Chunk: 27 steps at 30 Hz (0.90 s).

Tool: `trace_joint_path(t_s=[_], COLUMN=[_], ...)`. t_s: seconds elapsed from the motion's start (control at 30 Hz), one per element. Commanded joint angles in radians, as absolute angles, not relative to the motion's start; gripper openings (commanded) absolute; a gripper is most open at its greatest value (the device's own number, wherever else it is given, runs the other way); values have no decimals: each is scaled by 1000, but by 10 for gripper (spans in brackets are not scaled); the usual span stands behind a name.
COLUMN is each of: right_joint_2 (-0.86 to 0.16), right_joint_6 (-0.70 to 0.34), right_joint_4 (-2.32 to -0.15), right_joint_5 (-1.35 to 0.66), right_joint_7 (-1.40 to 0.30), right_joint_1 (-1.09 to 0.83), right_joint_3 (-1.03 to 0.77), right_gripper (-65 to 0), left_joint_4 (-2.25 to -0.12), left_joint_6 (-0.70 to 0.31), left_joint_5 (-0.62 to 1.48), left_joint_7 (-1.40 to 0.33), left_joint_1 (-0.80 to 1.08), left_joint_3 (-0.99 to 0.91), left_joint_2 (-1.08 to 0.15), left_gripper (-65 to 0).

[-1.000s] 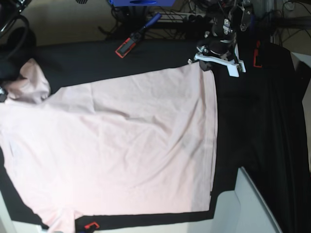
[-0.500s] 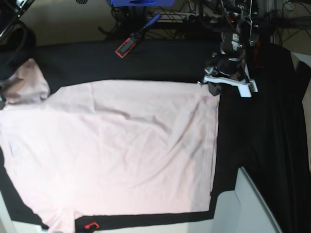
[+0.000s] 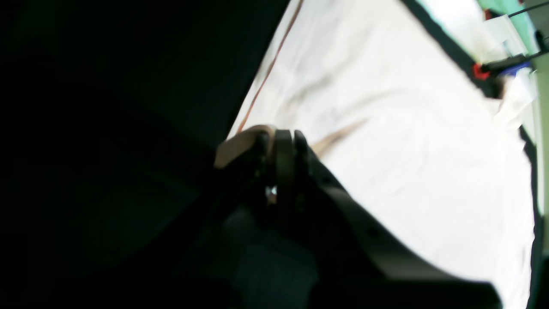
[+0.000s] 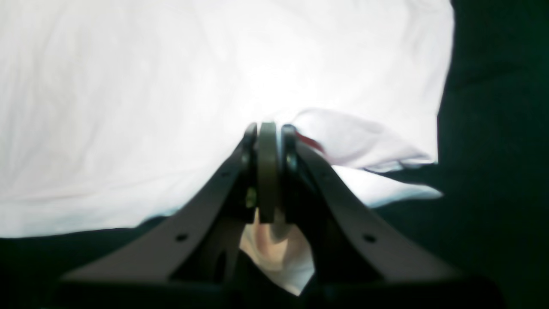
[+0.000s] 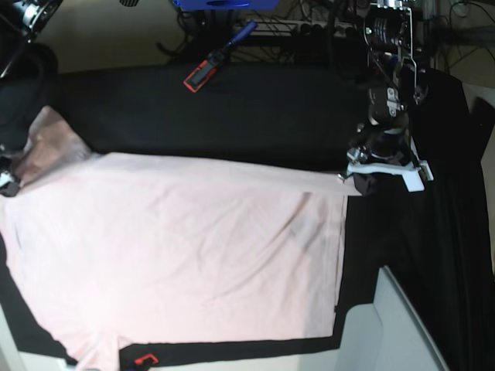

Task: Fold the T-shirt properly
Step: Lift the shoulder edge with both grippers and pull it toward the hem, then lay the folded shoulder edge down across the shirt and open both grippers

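while flat on cloth [image 5: 232, 100] | t-shirt [image 5: 193, 255] corners pinched | both fingers closed

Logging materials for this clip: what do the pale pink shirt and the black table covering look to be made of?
The pale pink short-sleeved T-shirt looks like soft matte cotton knit: it creases finely and drapes limply where pinched. The black table cloth looks like thin matte woven fabric, probably synthetic: it lies flat, shows no sheen, and hangs in folds at the table edge.

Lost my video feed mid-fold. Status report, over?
Left gripper shut on T-shirt corner. Right gripper shut on shirt edge. Shirt spread flat on black cloth. Nothing in the way.
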<state>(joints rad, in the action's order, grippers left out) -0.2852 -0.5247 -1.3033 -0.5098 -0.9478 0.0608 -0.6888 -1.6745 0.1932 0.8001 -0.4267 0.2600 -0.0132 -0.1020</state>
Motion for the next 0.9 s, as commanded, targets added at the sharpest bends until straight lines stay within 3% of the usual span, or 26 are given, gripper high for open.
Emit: trace_joint_path(t_s=[0.0,0.13,0.4,0.87], right_joint_2=[-312,-334,-377,-452], right_joint_6=[-530,-529,-529,-529], right_joint_4=[-1299,-1239,-1145,-868], right_joint_5=[-522,-522,-521,-522], right_joint_7=[-931,-923,-900,-696], right_joint_1=[88,127,206,318], right_joint_3=[-691,-690,-684,-424], right_gripper=[-650,-650,-650,-650], left_joint_4=[-1690,-1658,-1534,-1460], left_joint_6=[225,292,292,294], left_joint_5=[796,796,796,794], left_joint_7=[-407,-407,-409,-409], left_joint_1=[239,180,110,16], left_joint_3=[-18,-1,45,104], left_joint_2=[-107,-111,-114,-113], left_gripper=[-650,-650,-650,-650])
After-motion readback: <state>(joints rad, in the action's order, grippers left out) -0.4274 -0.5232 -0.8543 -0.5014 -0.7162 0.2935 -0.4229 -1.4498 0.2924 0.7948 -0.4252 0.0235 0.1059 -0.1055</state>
